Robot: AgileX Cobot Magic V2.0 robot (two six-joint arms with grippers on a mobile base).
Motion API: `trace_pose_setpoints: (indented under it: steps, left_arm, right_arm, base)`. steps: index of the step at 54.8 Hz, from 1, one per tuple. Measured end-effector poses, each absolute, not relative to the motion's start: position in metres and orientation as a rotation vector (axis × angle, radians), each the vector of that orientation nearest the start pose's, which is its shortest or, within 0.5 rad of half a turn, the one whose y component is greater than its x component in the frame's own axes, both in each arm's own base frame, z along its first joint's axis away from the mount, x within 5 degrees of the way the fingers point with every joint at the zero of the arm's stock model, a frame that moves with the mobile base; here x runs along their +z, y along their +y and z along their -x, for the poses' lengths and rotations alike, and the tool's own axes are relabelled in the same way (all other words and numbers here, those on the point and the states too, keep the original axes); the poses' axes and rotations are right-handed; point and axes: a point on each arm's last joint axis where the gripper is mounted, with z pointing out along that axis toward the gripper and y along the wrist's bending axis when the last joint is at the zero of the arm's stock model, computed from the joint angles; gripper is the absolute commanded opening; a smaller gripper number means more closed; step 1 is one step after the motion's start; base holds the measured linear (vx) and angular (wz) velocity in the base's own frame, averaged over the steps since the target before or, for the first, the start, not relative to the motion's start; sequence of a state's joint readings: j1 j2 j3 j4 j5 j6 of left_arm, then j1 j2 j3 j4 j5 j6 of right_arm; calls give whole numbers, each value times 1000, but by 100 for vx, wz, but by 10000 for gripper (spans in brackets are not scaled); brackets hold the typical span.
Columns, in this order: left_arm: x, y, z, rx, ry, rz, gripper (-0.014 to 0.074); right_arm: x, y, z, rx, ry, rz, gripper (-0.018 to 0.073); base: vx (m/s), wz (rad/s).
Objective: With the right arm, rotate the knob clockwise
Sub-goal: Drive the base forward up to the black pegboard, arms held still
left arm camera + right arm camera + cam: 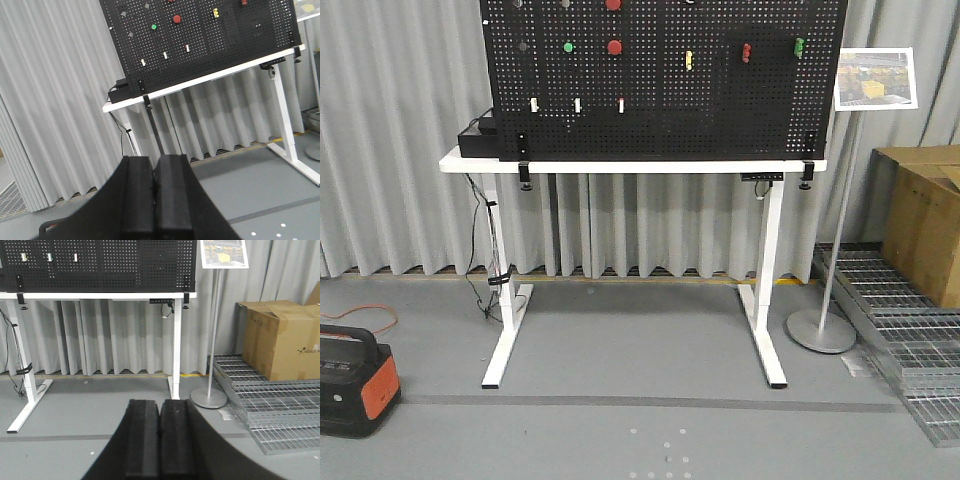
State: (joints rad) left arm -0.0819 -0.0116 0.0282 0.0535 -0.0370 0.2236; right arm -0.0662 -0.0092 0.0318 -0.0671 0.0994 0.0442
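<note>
My right gripper (159, 440), 6 o'clock: jaws pressed together. Black pegboard (100, 265), 11 o'clock, standing on white table (100, 295). Sign stand (216, 330), 1 o'clock. Cardboard box (280, 340), 3 o'clock, resting on metal grating (270, 410). Grey curtain (125, 340) behind table.

pegboard (665, 125) top cut off | box (925, 225) cut by rt edge
</note>
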Motion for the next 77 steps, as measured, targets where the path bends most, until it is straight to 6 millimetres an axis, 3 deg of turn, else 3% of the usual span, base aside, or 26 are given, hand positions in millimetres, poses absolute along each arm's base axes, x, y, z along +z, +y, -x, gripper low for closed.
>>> trace_pose_setpoints:
  steps: [77]
  left_arm:
    - [208,-5,-56,158,1441,-263,-6]
  right_arm:
    - [194,-4,-57,-74,1605,-40,2]
  base:
    - [38,1]
